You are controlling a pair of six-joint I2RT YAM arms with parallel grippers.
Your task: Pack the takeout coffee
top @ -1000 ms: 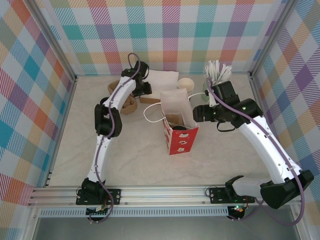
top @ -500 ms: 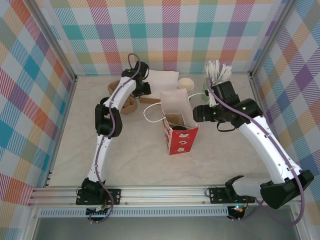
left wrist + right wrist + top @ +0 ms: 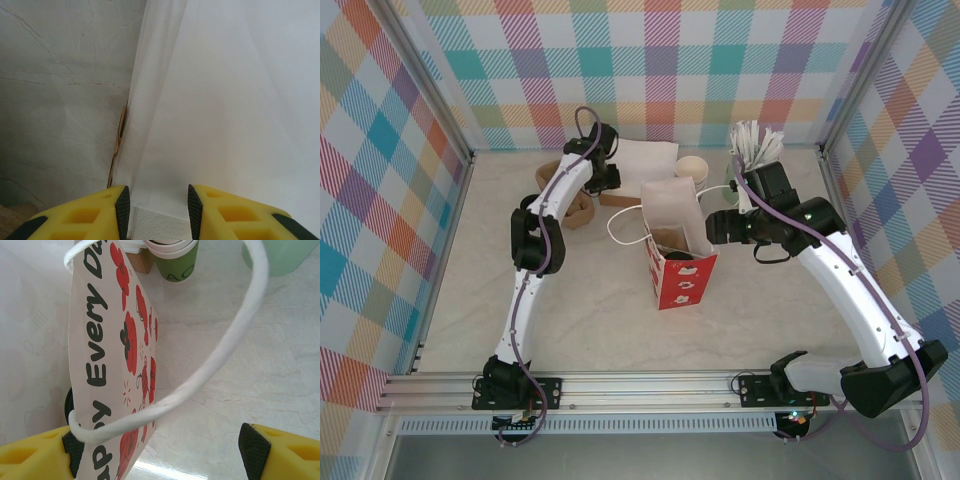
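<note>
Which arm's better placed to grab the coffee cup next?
Probably right: the right fingers, wide open, face the green cup beyond the bag; the left fingers hover over white napkins.

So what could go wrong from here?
The bag stands tall and narrow, and the right jaws straddle its handle; a tug might tip it onto the cup nearby. The left jaws are over thin napkins and could pinch several at once.

The left arm (image 3: 520, 300) stretches toward the far side, and the left gripper (image 3: 159, 210) has its jaws only narrowly apart. The right arm (image 3: 845, 280) bends inward, with the right gripper (image 3: 160, 452) spread wide.
</note>
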